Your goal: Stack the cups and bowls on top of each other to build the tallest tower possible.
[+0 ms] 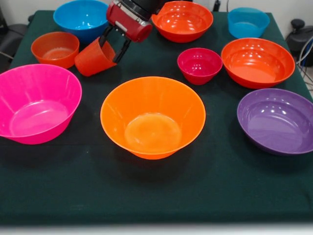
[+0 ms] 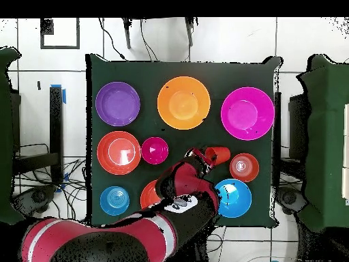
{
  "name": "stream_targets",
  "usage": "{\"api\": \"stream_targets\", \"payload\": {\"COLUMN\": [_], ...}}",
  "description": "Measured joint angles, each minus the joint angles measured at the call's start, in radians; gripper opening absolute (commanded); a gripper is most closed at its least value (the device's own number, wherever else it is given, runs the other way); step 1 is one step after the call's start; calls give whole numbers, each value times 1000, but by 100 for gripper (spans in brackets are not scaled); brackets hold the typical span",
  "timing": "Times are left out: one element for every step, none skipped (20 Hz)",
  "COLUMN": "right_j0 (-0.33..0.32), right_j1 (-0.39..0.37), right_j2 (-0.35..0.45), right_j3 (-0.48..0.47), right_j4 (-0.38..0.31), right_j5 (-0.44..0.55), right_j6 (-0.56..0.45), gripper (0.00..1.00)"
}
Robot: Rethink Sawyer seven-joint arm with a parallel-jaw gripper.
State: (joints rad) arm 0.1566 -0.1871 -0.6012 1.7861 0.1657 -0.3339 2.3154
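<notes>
My gripper (image 1: 110,51) is open by the orange-red cup (image 1: 94,58), which rests tilted, mouth up toward the fingers, on the cloth at the back left. It also shows in the overhead view (image 2: 204,155) with the cup (image 2: 218,154). The large yellow-orange bowl (image 1: 152,117) stands empty in the middle front, nothing stacked in it. The large pink bowl (image 1: 36,103) is at the left and the purple bowl (image 1: 276,120) at the right. An orange-red bowl (image 1: 257,62) and the small magenta bowl (image 1: 199,65) stand to the right of the cup.
A squat small orange bowl (image 1: 55,49) sits just left of the cup. A large blue bowl (image 1: 80,18), another orange-red bowl (image 1: 182,20) and a small blue bowl (image 1: 248,22) line the back edge. All stand on a dark green cloth (image 1: 156,196).
</notes>
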Motion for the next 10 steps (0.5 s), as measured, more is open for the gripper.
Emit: {"api": "stream_targets", "payload": {"right_j0": [0, 0, 0, 0, -1, -1, -1, -1, -2, -3], "right_j1": [3, 6, 9, 16, 21, 22, 22, 23, 23, 24], "right_j2": [0, 0, 0, 0, 0, 0, 0, 0, 0, 0], "right_j3": [0, 0, 0, 0, 0, 0, 0, 0, 0, 0], "right_j4": [4, 9, 11, 16, 16, 16, 16, 16, 16, 16], "right_j5": [-6, -13, -17, -28, -40, -43, -46, -49, -55, -58], "right_j6": [0, 0, 0, 0, 0, 0, 0, 0, 0, 0], "gripper": [100, 100, 100, 100, 0, 0, 0, 0, 0, 0]}}
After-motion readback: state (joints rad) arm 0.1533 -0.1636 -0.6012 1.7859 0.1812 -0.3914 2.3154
